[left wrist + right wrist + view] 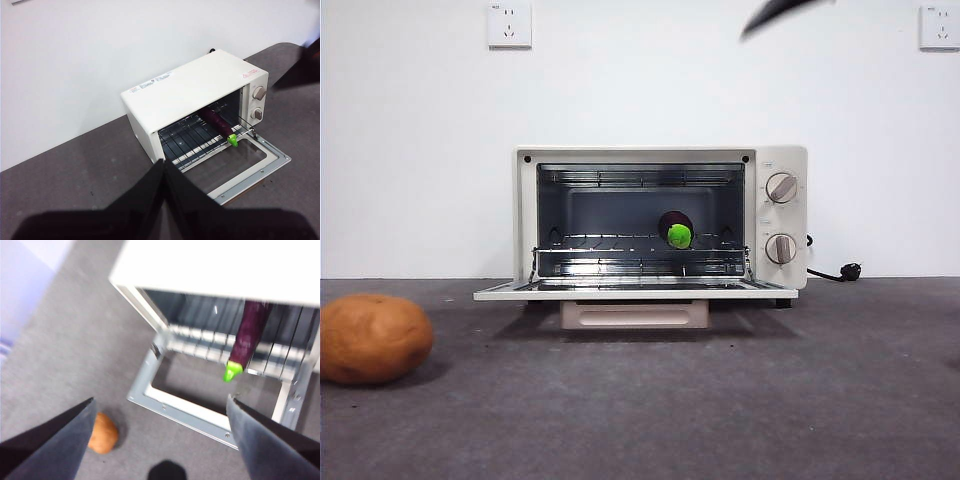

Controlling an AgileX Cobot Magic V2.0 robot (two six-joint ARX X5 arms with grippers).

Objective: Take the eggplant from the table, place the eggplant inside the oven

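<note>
The cream-white toaster oven stood on the dark grey speckled surface against a white wall, its glass door dropped flat and level in front. Two round beige knobs sat one above the other on the panel at the oven's right in the front view.

The elongated dark purple toy eggplant lay on the wire rack inside the cavity, toward the knob side. It lay lengthwise, front to back, with its bright green stem cap pointing out at the opening and reaching the rack's front edge (clearest from the right wrist view). Nothing gripped it.

The right hand hung above the open door, released, its two jaws spread wide and holding nothing. The left hand was clenched, jaws pressed together and holding nothing, well back from the oven.

A round orange-brown potato rested on the surface well to the left of the oven in the front view, apart from the door. A black tip of an arm showed at the upper edge of the front view. A black power plug lay just behind the oven's right side.
</note>
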